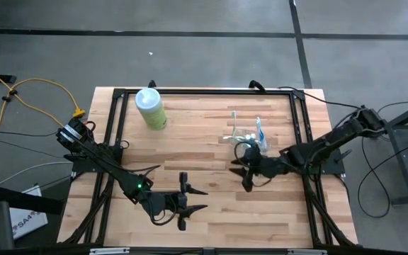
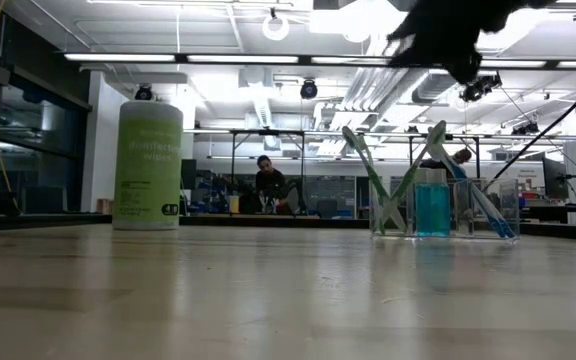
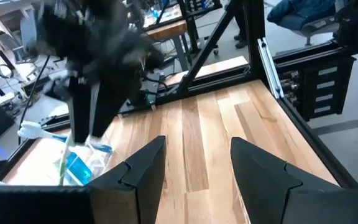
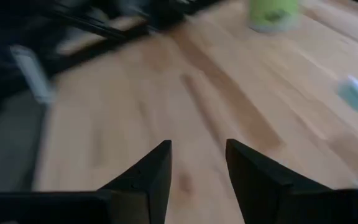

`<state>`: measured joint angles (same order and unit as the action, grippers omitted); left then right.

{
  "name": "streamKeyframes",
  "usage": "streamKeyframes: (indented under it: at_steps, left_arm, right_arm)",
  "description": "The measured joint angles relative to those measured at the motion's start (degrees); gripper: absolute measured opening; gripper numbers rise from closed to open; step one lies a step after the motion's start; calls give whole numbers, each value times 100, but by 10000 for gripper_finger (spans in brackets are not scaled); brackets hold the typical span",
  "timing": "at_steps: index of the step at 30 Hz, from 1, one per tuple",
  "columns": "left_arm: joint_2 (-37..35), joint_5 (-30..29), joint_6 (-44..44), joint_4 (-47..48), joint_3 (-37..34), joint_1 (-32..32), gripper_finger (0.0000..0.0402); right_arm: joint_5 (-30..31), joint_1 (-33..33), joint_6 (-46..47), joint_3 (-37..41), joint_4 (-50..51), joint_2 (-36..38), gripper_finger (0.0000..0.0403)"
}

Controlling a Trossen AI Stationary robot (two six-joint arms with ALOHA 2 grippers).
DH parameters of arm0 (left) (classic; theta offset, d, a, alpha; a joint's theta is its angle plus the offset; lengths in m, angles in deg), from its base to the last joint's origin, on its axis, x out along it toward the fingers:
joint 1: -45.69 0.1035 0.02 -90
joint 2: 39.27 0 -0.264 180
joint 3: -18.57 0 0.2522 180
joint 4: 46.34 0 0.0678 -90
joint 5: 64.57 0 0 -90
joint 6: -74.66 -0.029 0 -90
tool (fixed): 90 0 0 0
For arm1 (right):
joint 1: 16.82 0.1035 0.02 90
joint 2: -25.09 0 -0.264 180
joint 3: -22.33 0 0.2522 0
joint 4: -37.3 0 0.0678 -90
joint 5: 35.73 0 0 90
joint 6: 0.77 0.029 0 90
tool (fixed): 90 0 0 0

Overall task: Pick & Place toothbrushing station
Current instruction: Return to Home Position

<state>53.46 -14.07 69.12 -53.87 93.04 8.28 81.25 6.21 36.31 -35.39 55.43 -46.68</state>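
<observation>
On the wooden table (image 1: 204,152), toward its far left corner, stands the largest container, a pale-green canister of disinfectant wipes (image 1: 151,108) with a white cap, upright and closed. Well apart from it, on the right half of the table, stands the toothbrushing station (image 1: 250,136). In the low view, two green toothbrushes (image 2: 388,180) cross each other in its left section, and a blue-and-white toothbrush (image 2: 478,200) leans out of its right end. The left arm reaches in from the table's left edge and is held well above the near side, with the left gripper (image 1: 193,200) over bare wood, its fingers spread wide and empty. The right arm stretches in from the right edge, and the right gripper (image 1: 241,175) hangs just on the near side of the station, not touching it, its fingers parted with nothing between them. The station itself is a small, clear, colourless plastic holder, shorter than the brushes, with a small bottle of blue liquid in its middle.
</observation>
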Motion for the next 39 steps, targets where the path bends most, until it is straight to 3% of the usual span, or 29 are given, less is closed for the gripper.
streamKeyframes:
  at_steps: [5,12,17,21,25,28,34,39]
  left_arm:
    - [0,1,324,7,0,0,177]
    - [0,1,533,6,0,0,177]
    - [-3,-94,-381,-430,0,-2,177]
    - [-4,-949,-967,-629,0,-82,177]
    - [-5,-2404,-221,-618,0,-309,177]
    - [-7,-3007,-323,-611,0,-580,177]
    - [-387,-2978,-334,-86,-4,-1061,177]
    - [-1087,-1593,999,1854,-25,-1091,177]
  right_arm:
    - [-540,352,-429,0,-762,121,142]
    - [-1818,642,-573,-7,-1575,397,142]
    - [-2651,860,-1404,-6,-2157,398,142]
    - [-2883,890,-1723,-4,-2456,401,142]
    - [-2952,860,-1410,0,-2386,620,142]
    - [-3236,767,-1705,0,-1897,1029,142]
    - [-2915,642,-1936,0,-1085,2022,142]
    - [-2687,493,-1938,0,-477,2806,142]
